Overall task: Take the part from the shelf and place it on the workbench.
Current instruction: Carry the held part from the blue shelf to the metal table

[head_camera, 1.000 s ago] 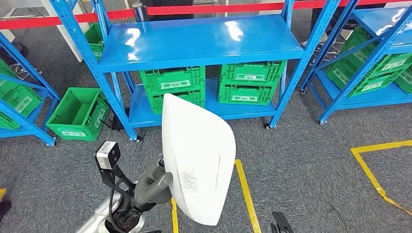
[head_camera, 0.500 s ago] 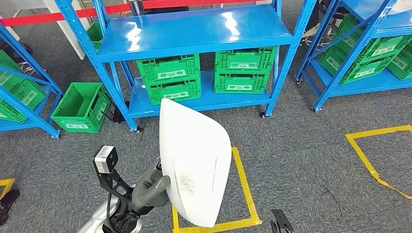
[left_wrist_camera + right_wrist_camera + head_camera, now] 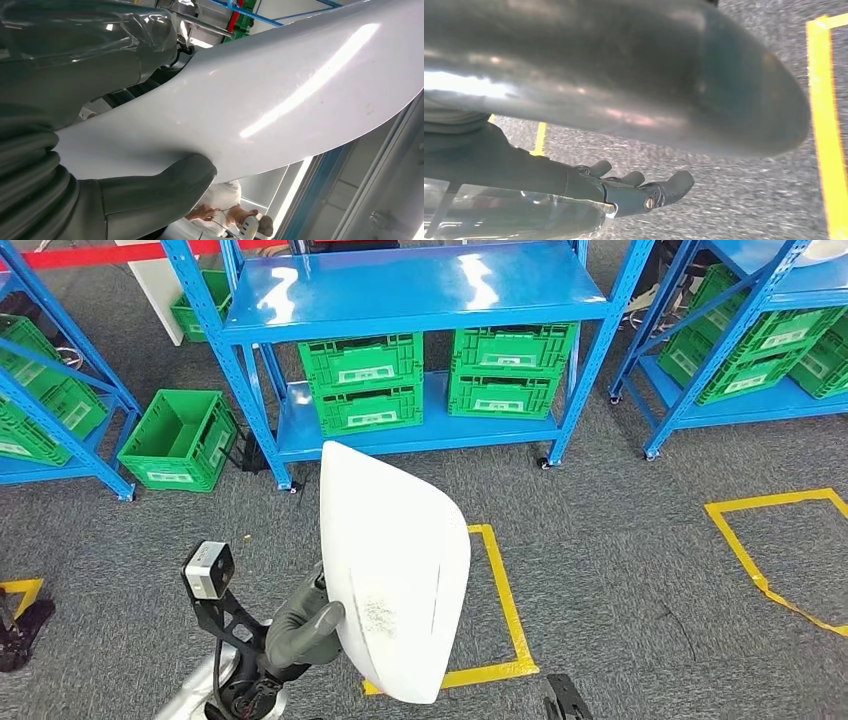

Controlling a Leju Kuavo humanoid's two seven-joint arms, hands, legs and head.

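A: Where is the part, and who has it?

B: The white panel (image 3: pixel 392 570) is off the blue shelf (image 3: pixel 400 300) and in the air, out in front of your chest and over the grey carpet. Your left hand (image 3: pixel 300 630) grips its left edge; the left wrist view shows the thick thumb (image 3: pixel 155 192) pressed flat against the pale skin of the panel.

A: And the right hand?

B: The right hand (image 3: pixel 639 192) is empty, off to the right of the panel, with its fingers stretched out, not curled. They do not touch the panel. Treat it as neither a support nor a grip.

A: How do you carry it well from here?

B: No workbench is in sight, so my read is that you are mid-carry. Keep the left thumb clamped hard, since that pinch looks like the one sure hold. Bring the right palm in under the panel until it bears weight. The panel is broad, smooth and glossy, so it will likely want to slide or swing when you turn. Turn slowly.

A: Hazards?

B: The shelf posts and the green crates (image 3: pixel 365 390) stand on the far side, and one green crate (image 3: pixel 175 440) sits on the floor to the far left. The yellow tape (image 3: pixel 500 590) marks the floor just under the panel. A person (image 3: pixel 220 212) is nearby.
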